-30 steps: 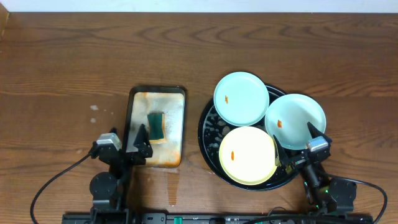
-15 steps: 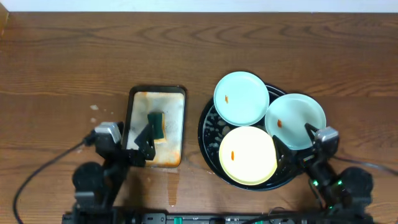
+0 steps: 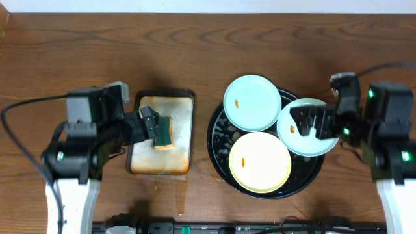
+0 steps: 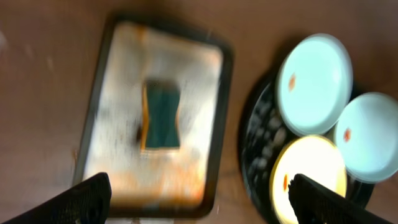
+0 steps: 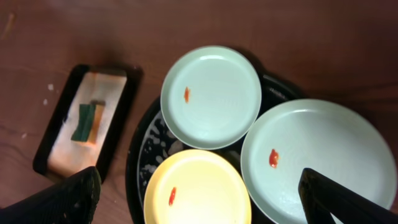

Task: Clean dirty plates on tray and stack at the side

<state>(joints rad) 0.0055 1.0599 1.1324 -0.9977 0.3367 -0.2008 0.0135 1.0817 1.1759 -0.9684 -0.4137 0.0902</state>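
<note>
Starting nearest the table's front edge, the yellow plate is lying on the black tray, right of centre; two mint plates are sitting farther back. The right pincer is hovering wide over the righthand one — the left pincer, equally wide, beside the sponge. Straddling it squarely before closing is looking wisest.
</note>
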